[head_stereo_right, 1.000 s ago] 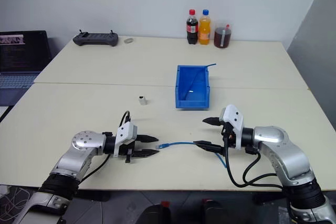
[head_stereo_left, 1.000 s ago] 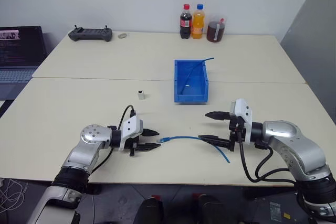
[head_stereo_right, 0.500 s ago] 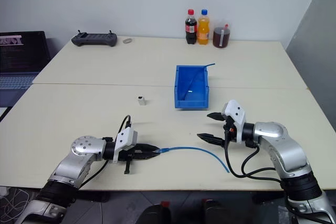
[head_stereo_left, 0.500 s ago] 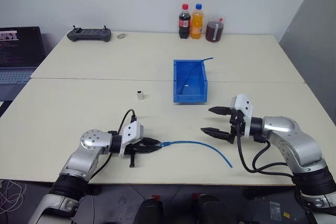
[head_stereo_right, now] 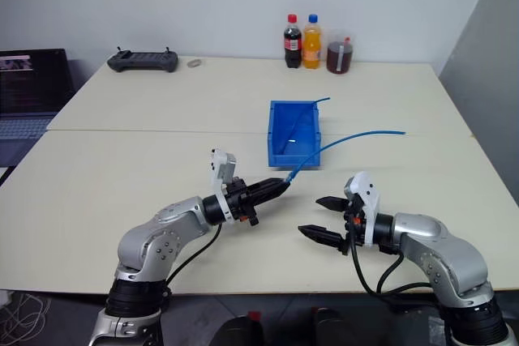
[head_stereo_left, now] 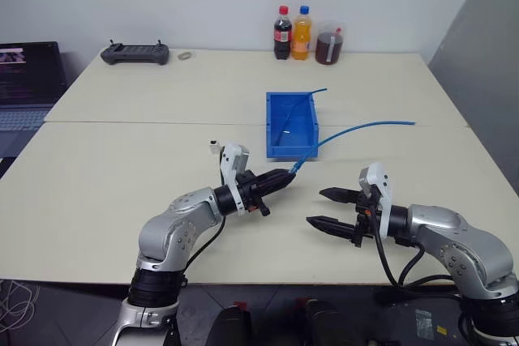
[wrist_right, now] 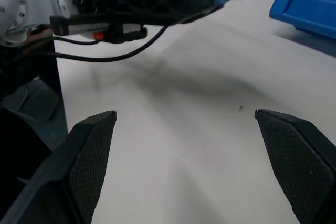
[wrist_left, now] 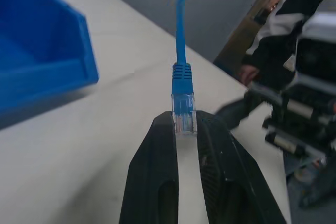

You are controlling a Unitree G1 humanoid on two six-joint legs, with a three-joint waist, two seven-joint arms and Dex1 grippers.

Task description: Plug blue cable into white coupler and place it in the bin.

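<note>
- Nearest the front table edge: right gripper (head_stereo_left: pixel 331 208), two black fingers spread wide apart, empty, hovering well above the pale tabletop (head_stereo_left: pixel 122 176).
- Just to its left, raised clear of the surface: left gripper (head_stereo_left: pixel 280 177), black fingers pressed together on the small clear plug (wrist_left: pixel 184 115) of the thin light-blue flexible cable (head_stereo_left: pixel 357 129). The cord trails off in the air over the table towards the right, passing the front corner of the bin.
- Behind the left arm: tiny white boxy plastic coupler (head_stereo_left: pixel 214 146), standing on the table, well apart from both grippers, untouched.
- Mid-table: rectangular open-top blue plastic bin (head_stereo_left: pixel 276 132), with another thin blue wire hanging over its rim.
- Far edge: two drink bottles (head_stereo_left: pixel 292 33), a dark jug, a black handheld controller (head_stereo_left: pixel 135 53); a laptop sits at far left.
- Step in hand, by judgement: cable secured by its plug; mating not yet begun.
- Next move calls for: the free right gripper to close on the cable just behind the plug.
</note>
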